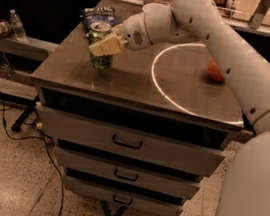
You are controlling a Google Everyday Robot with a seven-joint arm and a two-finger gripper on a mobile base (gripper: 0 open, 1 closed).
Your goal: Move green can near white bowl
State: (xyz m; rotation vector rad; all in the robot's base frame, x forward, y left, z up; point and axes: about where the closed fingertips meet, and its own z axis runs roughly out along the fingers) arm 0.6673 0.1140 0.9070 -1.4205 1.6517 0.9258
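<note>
The green can (100,57), with a silver top, stands at the back left of the steel cabinet top (128,86). My gripper (105,46) reaches in from the right and is shut on the green can around its upper half, one cream finger (103,47) across its front. The can's base is at or just above the surface. The white bowl is out of view; my arm covers the right side of the top.
A dark blue snack bag (99,16) lies just behind the can. A red apple (215,72) sits at the right, partly behind my arm. A ring of light (152,77) shows on the top. Drawers (127,142) are below. A water bottle (17,24) stands on a shelf at left.
</note>
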